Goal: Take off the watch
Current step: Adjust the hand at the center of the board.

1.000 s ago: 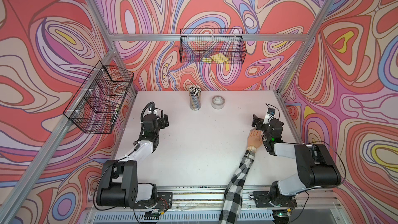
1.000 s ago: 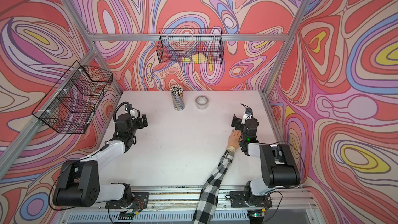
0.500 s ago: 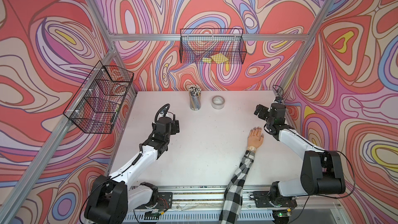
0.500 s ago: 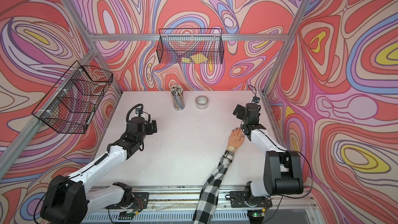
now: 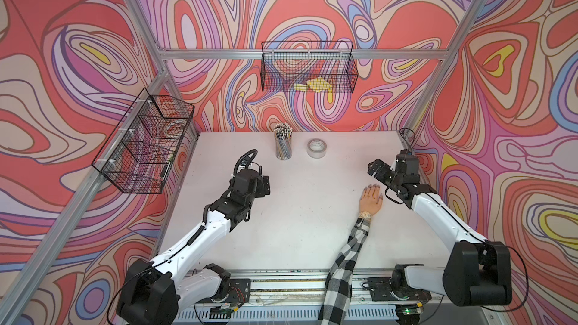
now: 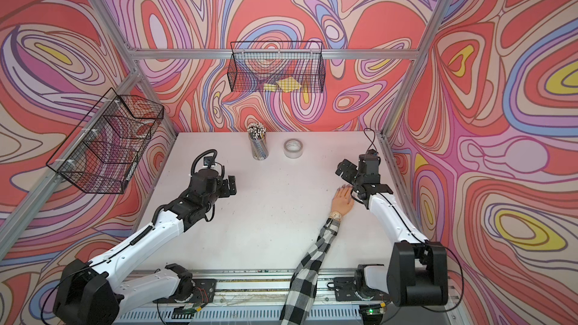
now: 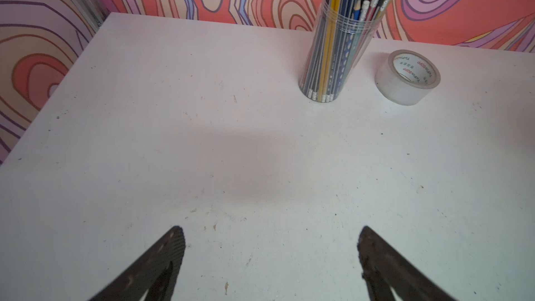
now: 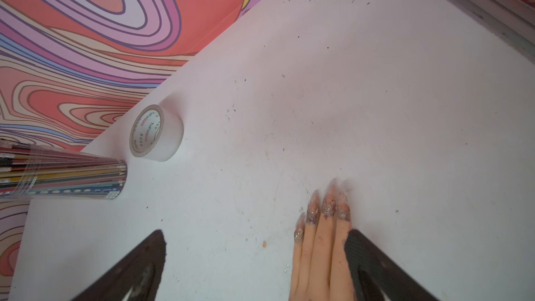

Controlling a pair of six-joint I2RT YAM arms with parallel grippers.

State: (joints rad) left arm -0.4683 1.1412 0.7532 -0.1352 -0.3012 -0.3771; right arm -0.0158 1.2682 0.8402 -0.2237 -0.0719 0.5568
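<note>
White tabletop (image 5: 297,214): watch (image 5: 365,215) on mannequin arm (image 5: 350,245), near wide-open right hand (image 8: 256,235); left hand (image 7: 271,230) open.

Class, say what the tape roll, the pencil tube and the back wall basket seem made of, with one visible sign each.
Tape roll: likely translucent glossy plastic film on a printed card core.
Pencil tube: clear plastic, probably; pencils show through.
Back wall basket: black coated metal wire, apparently; thin open grid.
</note>
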